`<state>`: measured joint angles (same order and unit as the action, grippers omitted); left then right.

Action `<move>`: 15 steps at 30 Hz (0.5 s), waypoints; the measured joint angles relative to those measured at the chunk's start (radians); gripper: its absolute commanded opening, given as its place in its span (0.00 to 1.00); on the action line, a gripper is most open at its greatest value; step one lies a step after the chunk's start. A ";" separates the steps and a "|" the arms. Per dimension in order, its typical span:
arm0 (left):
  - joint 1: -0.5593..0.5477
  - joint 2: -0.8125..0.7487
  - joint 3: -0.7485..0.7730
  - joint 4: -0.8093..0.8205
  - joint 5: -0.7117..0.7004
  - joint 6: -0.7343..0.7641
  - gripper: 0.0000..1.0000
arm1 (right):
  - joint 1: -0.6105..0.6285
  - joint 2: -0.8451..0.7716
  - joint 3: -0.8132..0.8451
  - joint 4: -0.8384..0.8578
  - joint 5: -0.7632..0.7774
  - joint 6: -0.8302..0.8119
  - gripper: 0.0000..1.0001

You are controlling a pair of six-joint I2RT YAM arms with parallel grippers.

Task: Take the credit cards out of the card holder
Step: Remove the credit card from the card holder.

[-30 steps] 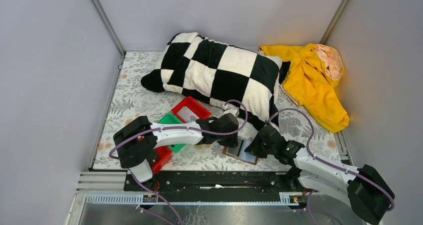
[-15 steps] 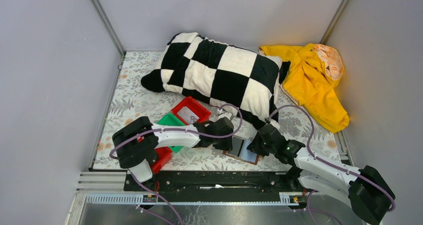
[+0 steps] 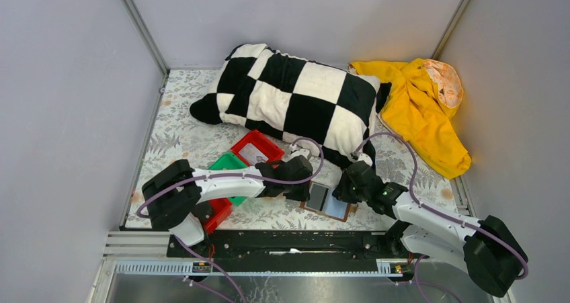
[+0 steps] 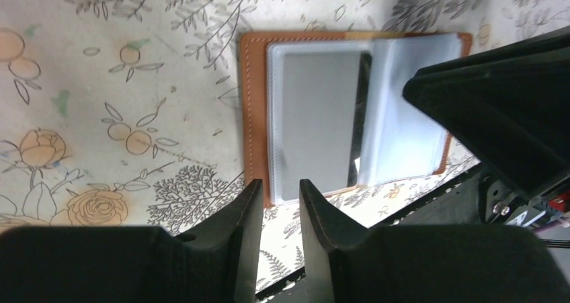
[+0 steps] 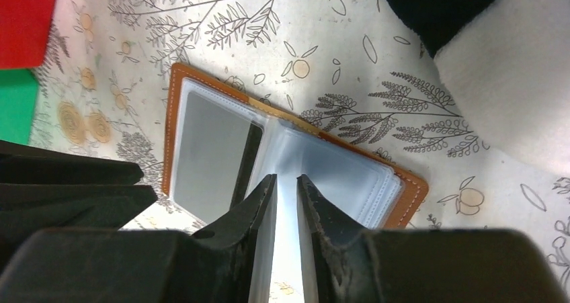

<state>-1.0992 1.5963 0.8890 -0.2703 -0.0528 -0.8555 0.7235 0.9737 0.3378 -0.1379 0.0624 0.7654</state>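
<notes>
Card holder (image 3: 327, 201) lay open by the table's (image 3: 188, 142) near edge, long axis left-right, between both pincers. Left pincer (image 4: 279, 183), narrowly open and empty, sat at its left end. Right pincer (image 5: 286, 177) hovered barely parted over its right leaf, grip unclear.

The card holder (image 4: 254, 115) pairs a stitched leather-like rim with glossy plastic sleeves, on a matt printed table cover (image 4: 134, 61).

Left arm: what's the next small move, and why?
Probably lower the left gripper onto the card holder to pin it: its jaws hang slightly apart over the brown corner, and the grey card sits in its sleeve.
</notes>
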 measured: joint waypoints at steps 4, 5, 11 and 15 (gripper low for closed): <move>0.008 0.001 0.036 -0.005 0.000 0.014 0.30 | -0.001 -0.041 -0.014 0.016 -0.027 0.102 0.27; 0.010 0.004 0.043 -0.001 0.004 0.017 0.30 | -0.001 -0.053 -0.027 0.029 -0.038 0.130 0.27; 0.017 0.037 0.051 0.050 0.040 0.017 0.29 | -0.004 -0.122 -0.171 0.160 -0.100 0.314 0.28; 0.021 0.073 0.048 0.075 0.069 0.012 0.28 | -0.005 -0.121 -0.179 0.196 -0.112 0.352 0.28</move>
<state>-1.0786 1.6695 0.9375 -0.1951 0.0158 -0.8433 0.7189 0.8532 0.1585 0.0578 -0.0494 1.1179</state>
